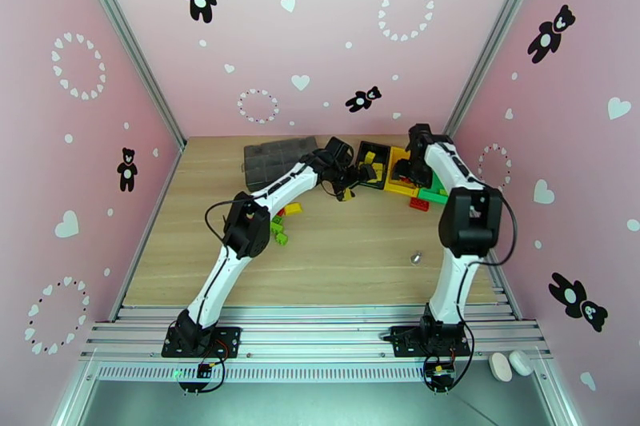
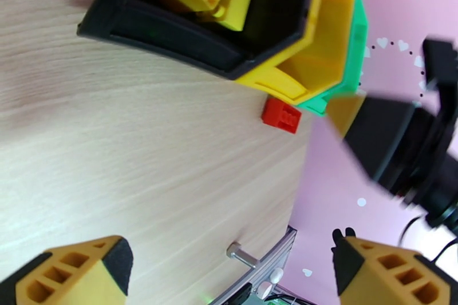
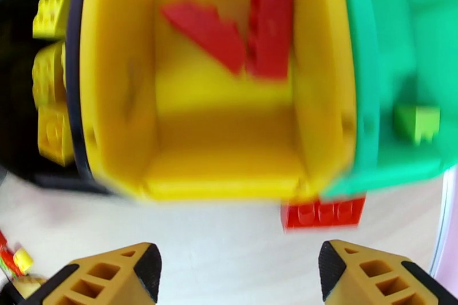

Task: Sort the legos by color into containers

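Observation:
The containers stand in a joined row: a black bin [image 1: 372,157], a yellow bin [image 1: 398,178] and a green bin [image 1: 436,194]. Through the right wrist camera, the yellow bin [image 3: 223,151] holds two red legos [image 3: 269,28], the green bin [image 3: 401,43] a lime lego [image 3: 418,123], and the black bin [image 3: 23,146] yellow legos [image 3: 51,71]. My right gripper [image 3: 237,269] hangs open and empty over the yellow bin. One red lego [image 3: 323,213] lies on the table in front of the bins. My left gripper [image 2: 229,269] is open beside the black bin [image 2: 166,26], with nothing between its fingers.
A dark grey organizer box [image 1: 276,157] sits at the back, left of the bins. Loose green and yellow legos [image 1: 282,226] lie under the left arm. A small metal piece [image 1: 415,257] rests on the table near the right arm. Pink walls close in on three sides.

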Controlling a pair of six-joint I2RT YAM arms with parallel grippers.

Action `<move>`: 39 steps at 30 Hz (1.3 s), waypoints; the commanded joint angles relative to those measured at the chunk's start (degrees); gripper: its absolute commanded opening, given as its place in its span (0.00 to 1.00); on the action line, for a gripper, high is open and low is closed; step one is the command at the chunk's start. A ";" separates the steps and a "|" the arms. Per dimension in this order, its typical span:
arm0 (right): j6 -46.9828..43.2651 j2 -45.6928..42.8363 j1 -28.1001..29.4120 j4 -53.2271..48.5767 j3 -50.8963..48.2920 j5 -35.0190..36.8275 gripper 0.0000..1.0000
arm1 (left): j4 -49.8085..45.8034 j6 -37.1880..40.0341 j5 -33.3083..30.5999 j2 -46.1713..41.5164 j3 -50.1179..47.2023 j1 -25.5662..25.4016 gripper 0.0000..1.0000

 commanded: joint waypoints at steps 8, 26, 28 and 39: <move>-1.56 -5.91 -7.38 6.90 -15.63 -4.70 0.82 | 6.12 -1.05 -6.43 -11.42 -15.66 0.19 0.98; -7.79 5.13 -7.92 9.86 -8.81 -2.38 0.78 | 3.57 0.18 -12.36 -18.15 -28.68 0.42 0.98; -8.20 6.27 -7.92 9.52 -7.86 -1.88 0.78 | 3.27 0.13 -12.11 -17.52 -27.53 0.43 0.98; -8.46 9.65 -7.41 10.11 -6.55 -2.00 0.72 | 2.09 0.18 -11.52 -16.58 -25.90 0.49 0.98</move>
